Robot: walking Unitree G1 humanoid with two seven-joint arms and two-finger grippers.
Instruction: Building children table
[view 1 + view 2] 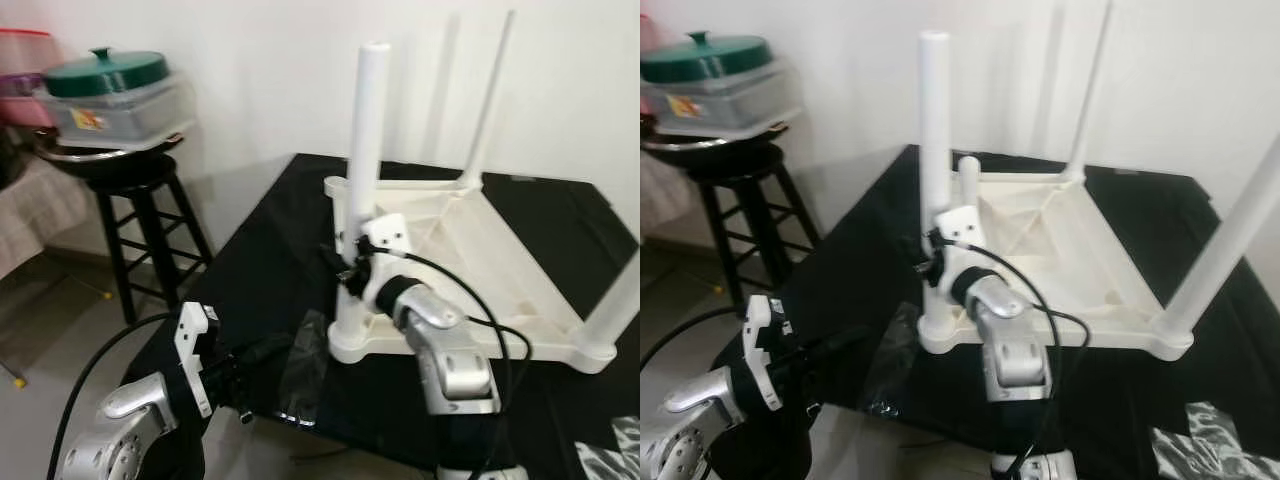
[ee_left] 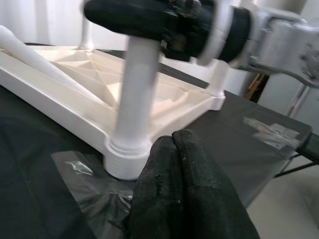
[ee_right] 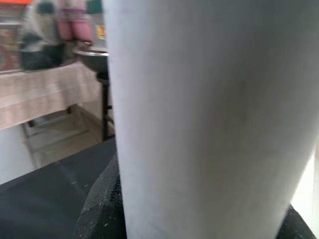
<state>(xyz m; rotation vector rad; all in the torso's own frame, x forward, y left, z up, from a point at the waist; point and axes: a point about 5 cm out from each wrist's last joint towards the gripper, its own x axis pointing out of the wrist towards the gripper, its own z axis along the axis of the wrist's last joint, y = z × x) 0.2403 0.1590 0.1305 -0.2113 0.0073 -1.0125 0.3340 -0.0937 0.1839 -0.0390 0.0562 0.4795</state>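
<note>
A white children's table [image 1: 480, 250] lies upside down on a black-covered table [image 1: 260, 250]. Its near-left leg [image 1: 365, 120] stands upright in the corner socket. My right gripper [image 1: 350, 265] is shut on that leg low down; in the right wrist view the leg [image 3: 199, 114] is pressed close, with a black finger [image 3: 99, 209] beside it. Two more legs stand at the far corner [image 1: 490, 100] and the near-right corner [image 1: 620, 300]. Another leg [image 2: 35, 52] lies slanted on the underside. My left gripper [image 2: 173, 142] is shut and empty, low beside the socket base [image 2: 124, 159].
Clear plastic wrap [image 1: 305, 375] lies by the near-left corner, and more wrap [image 1: 1210, 445] at the near right. A black stool [image 1: 140, 230] to the left carries a pan and a container with a green lid [image 1: 105, 70]. A white wall stands behind.
</note>
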